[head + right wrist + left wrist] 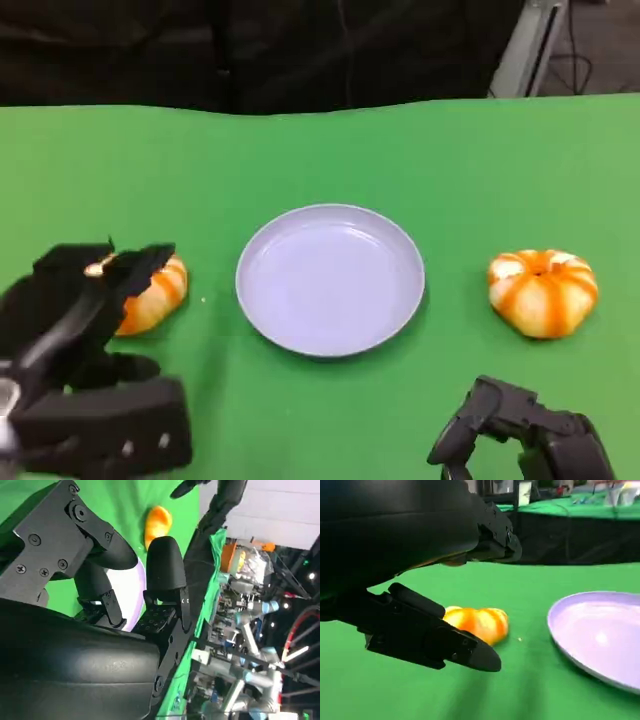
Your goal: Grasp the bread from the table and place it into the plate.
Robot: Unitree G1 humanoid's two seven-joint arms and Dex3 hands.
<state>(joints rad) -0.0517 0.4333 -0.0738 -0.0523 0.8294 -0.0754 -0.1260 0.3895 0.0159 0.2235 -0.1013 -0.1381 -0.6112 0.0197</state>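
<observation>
Left wrist view: left hand (420,580) fingers (435,640) spread near bread (480,622).

My left hand (75,345) is matte black all over, built from blocky, flat-sided segments, with small pale dots on the broad slab nearest the camera. My right hand (520,435) is the same black, chunky and angular. Up close, its finger (165,570) ends in a smooth rounded cap, round screw heads stud the plates, and the shell is glossy, rounded black.
</observation>
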